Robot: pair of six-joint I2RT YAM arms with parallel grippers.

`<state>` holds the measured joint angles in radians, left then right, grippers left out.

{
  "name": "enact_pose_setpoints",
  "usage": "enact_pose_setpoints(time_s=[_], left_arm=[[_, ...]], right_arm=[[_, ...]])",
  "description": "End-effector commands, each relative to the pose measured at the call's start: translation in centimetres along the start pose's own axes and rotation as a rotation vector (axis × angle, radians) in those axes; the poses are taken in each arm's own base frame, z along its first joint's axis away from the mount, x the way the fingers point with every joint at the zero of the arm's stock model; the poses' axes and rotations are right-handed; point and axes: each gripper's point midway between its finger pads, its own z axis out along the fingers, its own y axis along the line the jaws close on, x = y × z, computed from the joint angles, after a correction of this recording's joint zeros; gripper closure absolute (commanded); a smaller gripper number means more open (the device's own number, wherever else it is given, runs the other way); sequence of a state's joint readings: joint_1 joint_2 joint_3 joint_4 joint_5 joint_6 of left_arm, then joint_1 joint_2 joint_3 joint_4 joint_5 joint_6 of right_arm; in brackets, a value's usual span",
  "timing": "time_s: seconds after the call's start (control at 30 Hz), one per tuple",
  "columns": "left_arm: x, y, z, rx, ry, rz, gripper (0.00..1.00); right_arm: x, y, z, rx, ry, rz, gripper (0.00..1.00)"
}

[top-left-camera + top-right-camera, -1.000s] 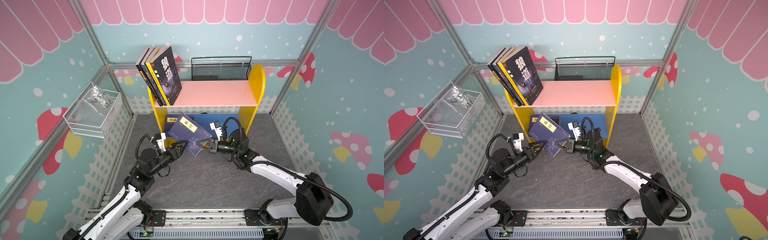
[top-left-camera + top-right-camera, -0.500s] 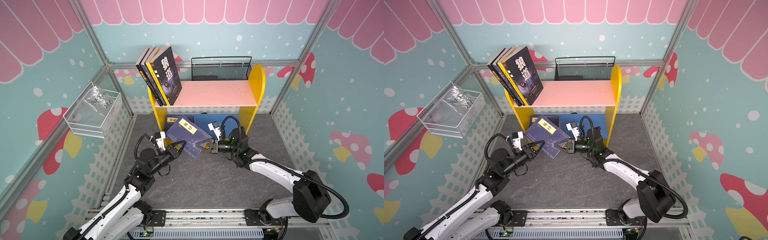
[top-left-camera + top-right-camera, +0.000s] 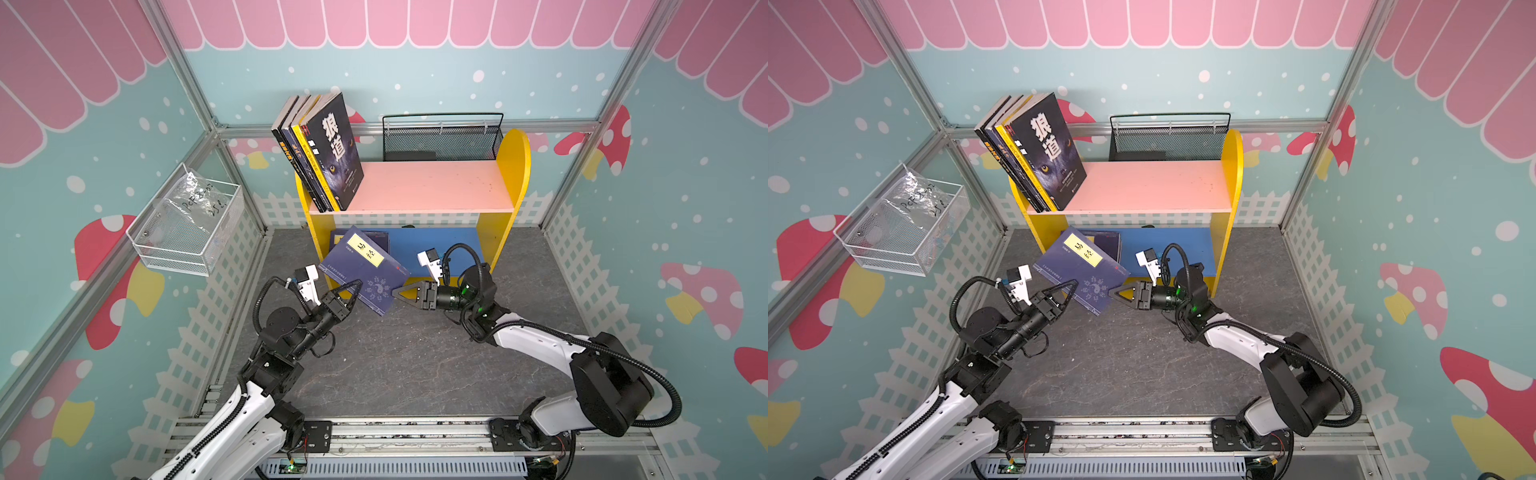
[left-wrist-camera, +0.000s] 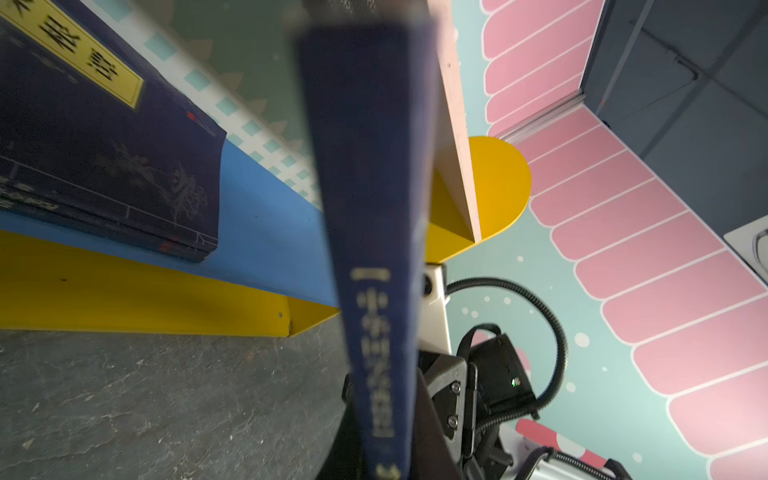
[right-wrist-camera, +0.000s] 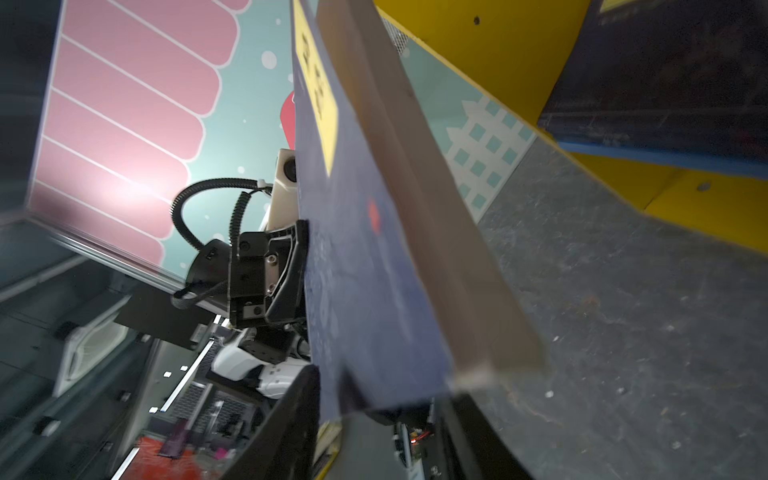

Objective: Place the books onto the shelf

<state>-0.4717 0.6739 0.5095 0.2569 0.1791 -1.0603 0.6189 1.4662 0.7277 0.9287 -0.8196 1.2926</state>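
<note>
Change: left gripper (image 3: 351,289) has clamped the navy book (image 3: 361,270); right gripper (image 3: 397,292) has parted around its corner.
Floor: grey mat (image 3: 395,365), mushroom-print walls (image 3: 665,208).
Book: tilted, airborne before the shelf (image 3: 515,166).
Arms: raised, reaching inward.

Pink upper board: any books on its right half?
No, the books lean only at the left end of the pink upper board.

navy book (image 4: 374,208) edge-on, shelf (image 4: 266,232) behind
</note>
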Motion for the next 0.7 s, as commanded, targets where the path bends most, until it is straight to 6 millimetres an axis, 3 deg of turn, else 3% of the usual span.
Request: enact_pose_setpoints(time_s=[0.0,0.17,0.3,0.57,0.67], left_arm=[[-2.9,-0.1,-1.0,0.026,-0.182,-0.051,0.97],[-4.1,2.1,-2.0,-0.035,-0.295,-0.138,0.98],[-4.4,2.8,-2.4,-0.054,-0.333,-0.171,0.99],[-4.1,2.5,-1.9,-0.05,-0.341,-0.206,0.99],[-3.6,2.6,-1.5,-0.054,-0.329,-0.213,0.99]], right_arm=[[-1.8,2.5,-1.3,-0.156,-0.166,0.029,0.44],[-1.4,2.1,-1.2,-0.193,-0.218,0.07,0.42],[-1.3,2.1,0.5,-0.208,-0.197,0.069,0.35],[-1.6,0.3,4.2,-0.192,-0.157,0.101,0.28],[-2.0,-0.2,5.1,-0.164,-0.156,0.079,0.31]])
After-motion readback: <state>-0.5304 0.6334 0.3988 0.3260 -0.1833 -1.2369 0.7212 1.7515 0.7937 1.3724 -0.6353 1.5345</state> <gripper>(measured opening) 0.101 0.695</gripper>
